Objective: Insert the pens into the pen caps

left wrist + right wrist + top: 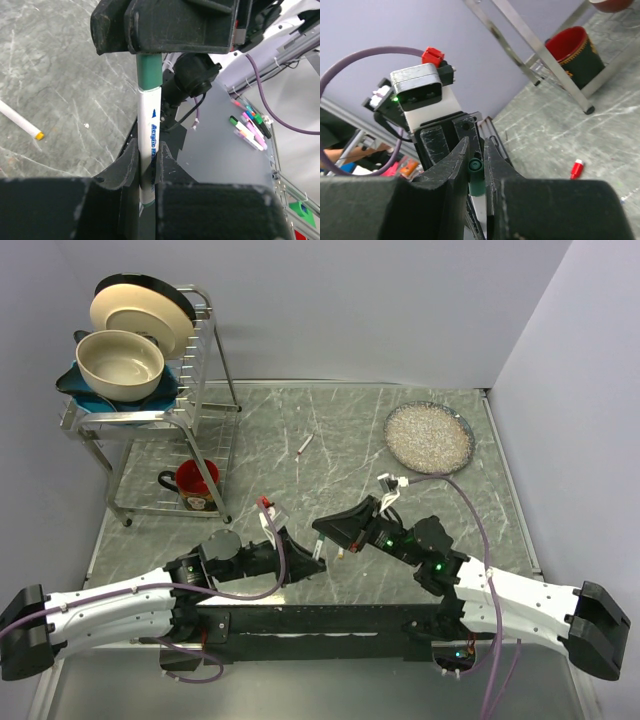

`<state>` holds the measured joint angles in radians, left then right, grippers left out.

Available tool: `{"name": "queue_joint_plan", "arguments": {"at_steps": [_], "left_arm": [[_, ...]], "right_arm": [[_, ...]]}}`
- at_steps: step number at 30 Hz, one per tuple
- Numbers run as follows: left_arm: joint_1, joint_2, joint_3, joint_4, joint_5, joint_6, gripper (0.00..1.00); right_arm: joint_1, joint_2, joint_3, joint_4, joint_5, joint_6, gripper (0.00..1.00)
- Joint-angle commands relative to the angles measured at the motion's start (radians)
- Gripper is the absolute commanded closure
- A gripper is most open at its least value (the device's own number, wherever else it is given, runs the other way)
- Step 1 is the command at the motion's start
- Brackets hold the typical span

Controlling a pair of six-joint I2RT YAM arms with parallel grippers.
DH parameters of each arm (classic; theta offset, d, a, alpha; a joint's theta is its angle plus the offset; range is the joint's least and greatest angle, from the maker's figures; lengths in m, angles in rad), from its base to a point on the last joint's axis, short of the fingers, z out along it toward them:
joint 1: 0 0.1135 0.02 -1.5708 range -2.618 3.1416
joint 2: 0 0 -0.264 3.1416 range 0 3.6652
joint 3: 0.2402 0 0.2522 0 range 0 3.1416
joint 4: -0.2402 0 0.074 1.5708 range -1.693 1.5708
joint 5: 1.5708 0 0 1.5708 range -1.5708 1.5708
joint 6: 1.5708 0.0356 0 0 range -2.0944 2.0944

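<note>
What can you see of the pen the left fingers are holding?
A slim white plastic pen with blue "Acrylic" lettering along the barrel, running vertically in the left wrist view. The left fingers clamp its lower barrel. Its upper end is inside a dark green cap gripped by the right fingers. Its tip is hidden.

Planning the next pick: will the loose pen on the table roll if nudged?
Probably: the pen is a slim round barrel lying flat on a smooth table. Looks thin, hard plastic: likely stiff and light, so a push may spin it.
</note>
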<state>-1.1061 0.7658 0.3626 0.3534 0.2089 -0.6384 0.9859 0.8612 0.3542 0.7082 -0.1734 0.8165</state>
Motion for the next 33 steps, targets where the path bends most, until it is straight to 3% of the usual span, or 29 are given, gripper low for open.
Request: {"name": "queue_joint_plan", "arguments": {"at_steps": [1,11,20,28,33], "left_arm": [[0.022,-0.025,0.082,0.275,-0.155,0.016,0.99],[0.026,-0.043,0.139,0.184,-0.206,0.071,0.99],[0.083,-0.114,0.165,0.096,-0.206,0.052,0.99],[0.161,-0.143,0.154,0.088,-0.158,0.02,0.99],[0.221,-0.143,0.167,0.081,-0.112,0.002,0.99]], "right_arm": [[0.105,0.027,-0.067,-0.025,-0.29,0.081,1.0],[0.206,0.067,-0.037,-0.236,-0.161,0.072,1.0],[0.338,0.151,-0.02,-0.254,-0.02,0.044,1.0],[0.408,0.159,-0.032,-0.178,-0.064,-0.008,1.0],[0.43,0.177,-0.012,-0.225,-0.083,-0.019,1.0]]}}
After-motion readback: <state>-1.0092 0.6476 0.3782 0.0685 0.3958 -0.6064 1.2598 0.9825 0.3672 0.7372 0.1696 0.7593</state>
